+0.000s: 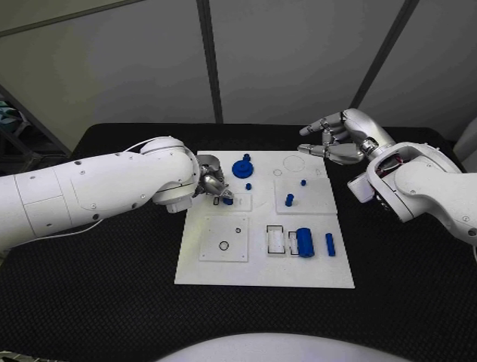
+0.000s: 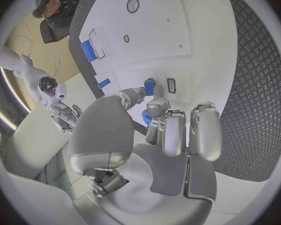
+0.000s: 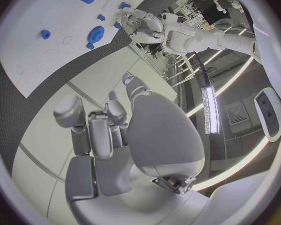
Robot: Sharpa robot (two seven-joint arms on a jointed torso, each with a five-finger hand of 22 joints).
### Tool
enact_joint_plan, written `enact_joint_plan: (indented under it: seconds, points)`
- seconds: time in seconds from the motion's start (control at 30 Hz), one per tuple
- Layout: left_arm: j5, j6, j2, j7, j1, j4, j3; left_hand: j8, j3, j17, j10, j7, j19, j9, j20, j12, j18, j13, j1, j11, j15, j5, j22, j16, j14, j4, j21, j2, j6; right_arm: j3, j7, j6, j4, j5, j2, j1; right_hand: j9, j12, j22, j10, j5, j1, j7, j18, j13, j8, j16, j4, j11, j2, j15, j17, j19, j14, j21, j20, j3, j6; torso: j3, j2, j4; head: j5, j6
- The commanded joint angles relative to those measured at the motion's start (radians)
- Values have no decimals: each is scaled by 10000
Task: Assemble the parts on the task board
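Left hand [image 1: 210,186] is sitting low over the left edge of the task board [image 1: 266,275], fingers curling down onto a small blue part [image 1: 229,200] just beside a slot in the upper left area of the board; in the left wrist view the fingers [image 2: 167,127] are bunching around a blue piece [image 2: 147,117], with another blue piece [image 2: 149,87] just past the fingertips, so it is gripping or pinching that part, though how firmly I cannot tell. Right hand [image 1: 340,138] is hovering off the upper right corner of the board, above the black table [image 1: 97,302], fingers loosely curled and apart, holding nothing; the right wrist view shows the same fingers [image 3: 97,130] empty, well apart from the board. On the board: a blue gear-like disc [image 1: 242,168] is standing near the top, just right of the left hand, with a small blue peg [image 1: 248,185] below it. Two short blue pegs [image 1: 303,182] and [image 1: 290,200] are standing in the upper right square plate. A fat blue cylinder [image 1: 305,243] is lying in the lower row beside a rectangular frame outline, and a thin blue bar [image 1: 330,243] is lying just right of it. A small black ring [image 1: 226,245] is sitting on the lower left plate.
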Motion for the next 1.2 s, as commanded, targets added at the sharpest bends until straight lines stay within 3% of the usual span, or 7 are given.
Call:
enact_joint_plan:
  seconds: [0.03,0.5,1.07,1.2]
  points:
    - [-106,406,36,-116,-9,-3,-11,42,1659,893,36,-16,196,-6,-34,11,-262,-17,9,-6,-74,51,21,-36,585,-1648,43,128,77,8,45,70,10,36,15,14,-11,-34,-9,-8,-36,78,9,94,-9,62,-68,-11,-36,-10,-65,574,27,566,-69,-18,20,-60,2,5,-1,0,-15]
    - [164,834,292,-245,-6,-253,-9,84,1278,897,182,-137,228,43,-69,54,-278,10,-411,-80,-118,33,125,-39,588,-1516,97,247,218,8,36,57,39,36,-5,14,-12,-44,-36,-15,-50,77,9,99,-23,64,-79,-11,-36,-11,-65,559,13,563,-87,-20,19,-63,16,-5,-10,2,-32]
    - [333,915,519,-308,-3,-526,-7,-129,-645,911,218,-261,252,-69,-133,196,-293,175,-1120,-161,-188,4,225,-43,592,-886,112,761,571,8,28,55,56,36,-24,15,-13,-60,-46,-27,-63,57,11,100,-45,67,-90,3,-34,-10,-65,545,12,560,-96,-21,13,-66,9,-8,-1,-27,-49]
    - [341,826,541,-350,-2,-555,-7,-114,-1291,916,262,-242,272,-73,-128,259,-306,230,-1616,-145,-167,-52,291,-41,594,-455,146,772,752,8,31,64,63,36,-27,15,-14,-71,-69,-33,-68,32,12,104,-60,71,-105,21,-33,-7,-64,523,1,555,-112,-21,5,-71,9,-7,0,-24,-40]
